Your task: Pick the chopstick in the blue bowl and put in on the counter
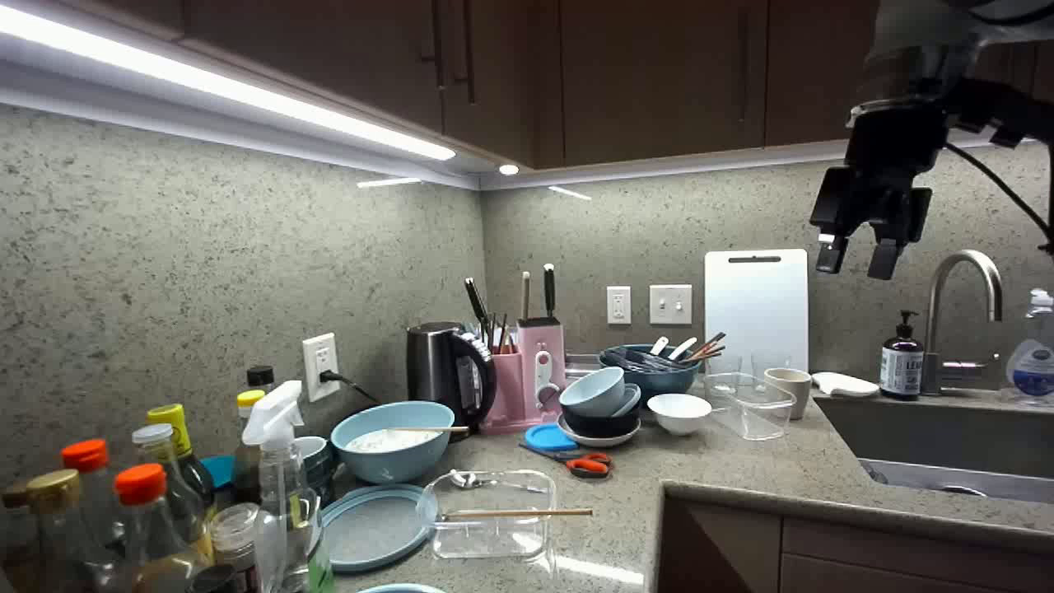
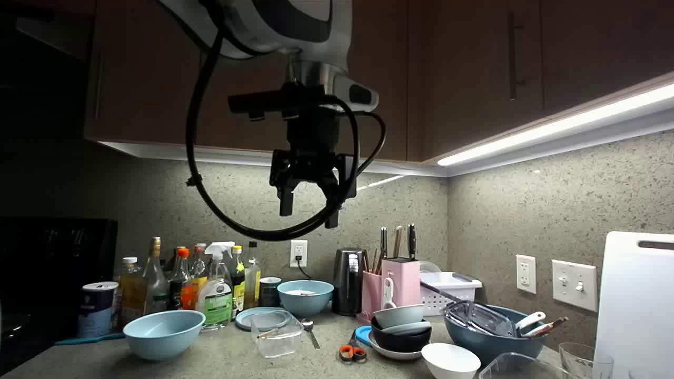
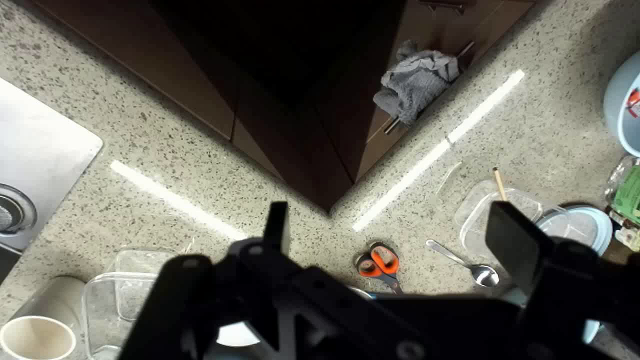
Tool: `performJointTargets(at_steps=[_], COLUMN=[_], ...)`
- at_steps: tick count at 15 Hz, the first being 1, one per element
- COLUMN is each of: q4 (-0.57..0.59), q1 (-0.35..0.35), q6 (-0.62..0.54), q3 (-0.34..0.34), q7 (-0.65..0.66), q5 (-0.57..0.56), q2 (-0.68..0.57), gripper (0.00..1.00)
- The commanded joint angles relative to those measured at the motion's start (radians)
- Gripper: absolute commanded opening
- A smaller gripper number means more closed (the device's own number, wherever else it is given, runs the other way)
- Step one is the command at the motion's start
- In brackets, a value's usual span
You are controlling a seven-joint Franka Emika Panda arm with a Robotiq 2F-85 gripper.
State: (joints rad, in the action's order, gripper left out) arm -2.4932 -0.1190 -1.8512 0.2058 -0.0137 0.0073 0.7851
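The pale blue bowl [image 1: 387,469] with white contents stands on the grey speckled counter [image 1: 609,494], in front of the kettle. It also shows in an exterior view [image 2: 306,304]. A wooden chopstick [image 1: 420,429] lies across its rim. My gripper [image 1: 858,254] hangs high above the counter, well away from the bowl, and also shows in an exterior view [image 2: 309,210]. Its fingers stand wide apart in the wrist view [image 3: 390,217], with nothing between them. I cannot make out this bowl or its chopstick in the wrist view.
A clear container [image 1: 494,539] with another chopstick [image 1: 527,513] and a spoon [image 3: 460,260] stand near the bowl. Orange scissors [image 3: 378,264], stacked bowls [image 1: 597,394], a kettle [image 1: 432,371] and a spray bottle [image 1: 280,478] are around. Another blue bowl [image 2: 164,337] sits farther along.
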Motion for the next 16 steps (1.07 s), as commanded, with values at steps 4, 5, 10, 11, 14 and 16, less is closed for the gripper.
performJointTargets(at_steps=[4, 5, 10, 11, 14, 16], q4=[0.003, 0.003, 0.022, 0.029, 0.049, 0.063], q1=[-0.016, -0.016, 0.005, 0.018, 0.077, 0.125], q6=[0.003, 0.003, -0.002, 0.001, -0.008, -0.019], q3=[-0.012, -0.012, -0.035, -0.053, -0.139, -0.207], q7=[-0.010, -0.010, -0.029, -0.036, -0.052, -0.038], q5=[0.010, 0.010, -0.004, -0.010, -0.036, -0.036], q2=[-0.004, -0.004, -0.025, -0.033, -0.064, -0.106], gripper=[1.00, 1.00, 1.00, 1.00, 1.00, 1.00])
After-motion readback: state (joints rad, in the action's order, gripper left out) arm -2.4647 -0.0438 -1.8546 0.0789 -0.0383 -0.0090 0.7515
